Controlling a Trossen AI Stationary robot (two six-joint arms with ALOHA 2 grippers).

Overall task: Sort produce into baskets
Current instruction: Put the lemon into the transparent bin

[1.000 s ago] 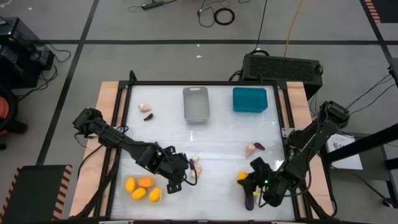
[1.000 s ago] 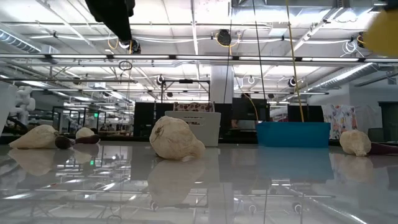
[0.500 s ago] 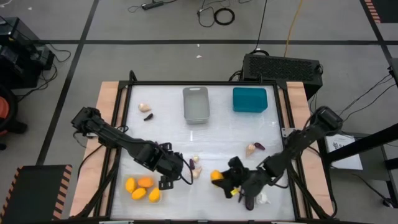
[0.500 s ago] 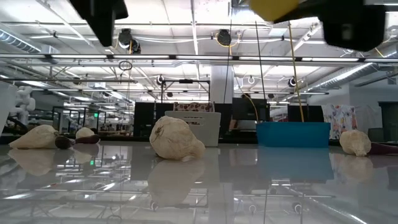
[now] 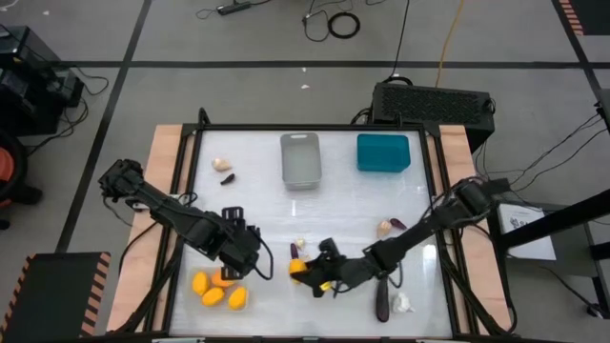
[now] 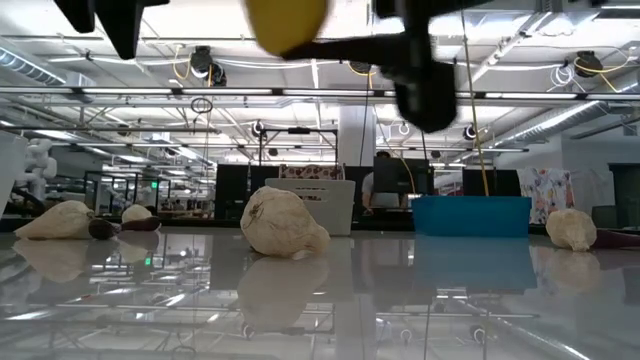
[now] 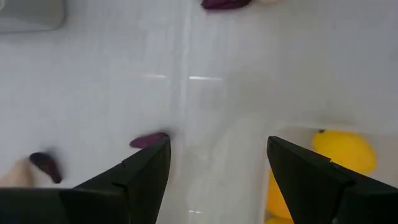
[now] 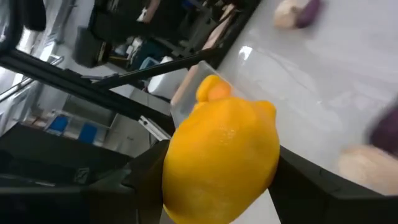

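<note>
The left gripper (image 5: 232, 250) has been drawn back over the last second, from beside the small garlic bulb (image 5: 299, 245) and purple piece (image 5: 294, 252) near table centre to a spot just above the clear basket (image 5: 240, 307) at the front left. Its fingers (image 7: 144, 168) are seen spread wide with nothing between them; a lemon (image 7: 344, 151) in the basket shows past one fingertip in the left wrist view. In that basket a cluster of yellow and orange fruits (image 5: 212, 296) is already gathered.

The right gripper (image 5: 307, 274) has been swept leftward across the front of the table in the same interval, from the front right to just right of centre. It is closed around a lemon (image 8: 221, 163), which is carried clear of the table surface, as the low view (image 6: 286, 22) confirms.

Judgement: the lemon is being brought toward the fruit basket, and the left arm has been withdrawn to open the path. A release over that basket appears to be the next step.

Unsorted: a long eggplant (image 5: 381, 300) and a garlic bulb (image 5: 403, 304) at front right, a garlic-and-eggplant pair (image 5: 390, 227) mid-right, another pair (image 5: 223, 170) at rear left. The grey basket (image 5: 300, 159) and teal basket (image 5: 383, 152) at the rear appear to hold nothing.
</note>
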